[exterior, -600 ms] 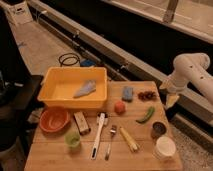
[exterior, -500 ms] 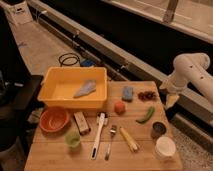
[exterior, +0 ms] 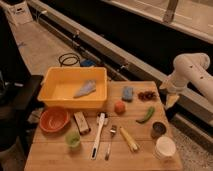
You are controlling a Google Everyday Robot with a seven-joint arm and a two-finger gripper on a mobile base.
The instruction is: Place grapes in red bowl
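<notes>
Nothing has visibly moved since the earlier frames: the white arm and everything on the table sit just as they did. The grapes (exterior: 146, 94), a small cluster of dark reddish-purple round berries, lie near the far right edge of the light wooden table (exterior: 142, 157). A small blue rectangular block (exterior: 128, 93) lies just beside them on the left. The pale two-finger gripper (exterior: 170, 101) hangs at the end of the arm, just past the table's right edge. It is near the grapes but apart from them. Its fingers stand wide apart with nothing between them. From the gripper the grapes lie to the left and slightly farther back, so the coming reach looks like a short move inward over the table edge. The cluster appears a little longer left to right than front to back, though that is hard to judge. The shallow round orange-red plastic bowl (exterior: 54, 120) sits well apart, at the near left of the table. It is in front of the large yellow rectangular plastic tub (exterior: 60, 102). A single orange-red round fruit (exterior: 119, 107) and a curved green vegetable (exterior: 146, 115) lie between the two ends, so the carry would likely run right to left across most of the table.
</notes>
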